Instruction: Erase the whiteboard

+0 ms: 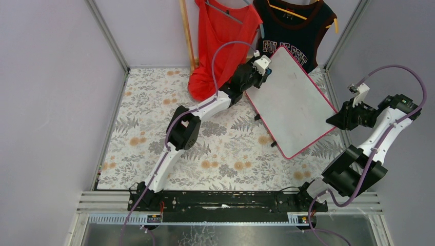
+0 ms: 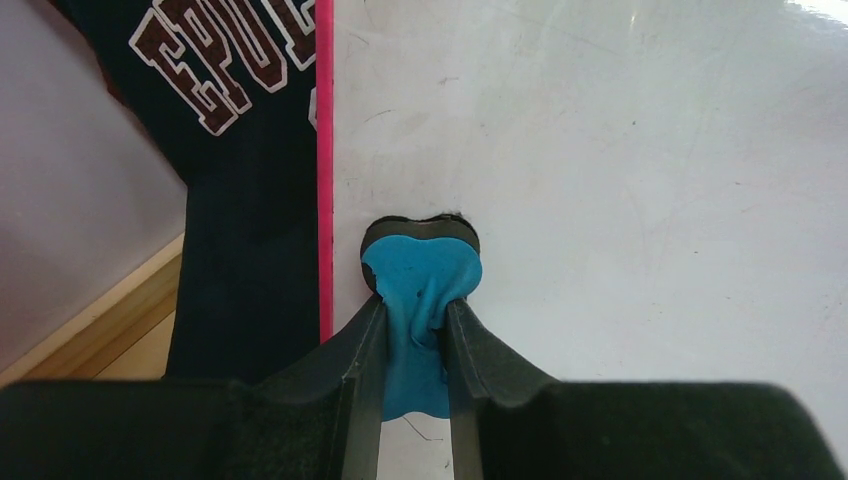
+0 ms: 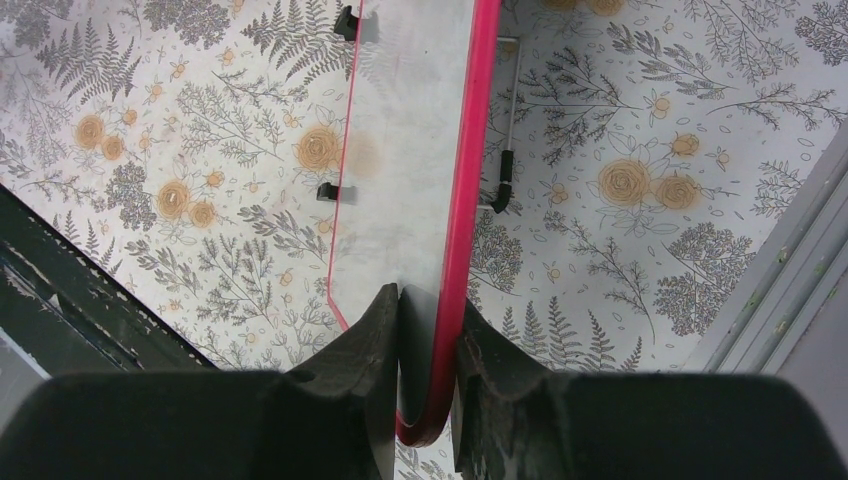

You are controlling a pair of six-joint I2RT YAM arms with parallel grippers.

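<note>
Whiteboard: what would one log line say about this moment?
left gripper: shut on eraser, against whiteboard | right gripper: shut on whiteboard rim | writing: none seen

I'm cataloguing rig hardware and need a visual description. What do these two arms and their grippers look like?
The left arm and right arm both have white link shells joined by chunky black joint housings. A lilac cable loops along each arm. The left gripper and right gripper have matte black fingers tapering toward the tips, with a small white block near each wrist. No markings are legible.

Eraser (image 2: 420,270) partly hidden by left pincer (image 2: 415,305)
</note>
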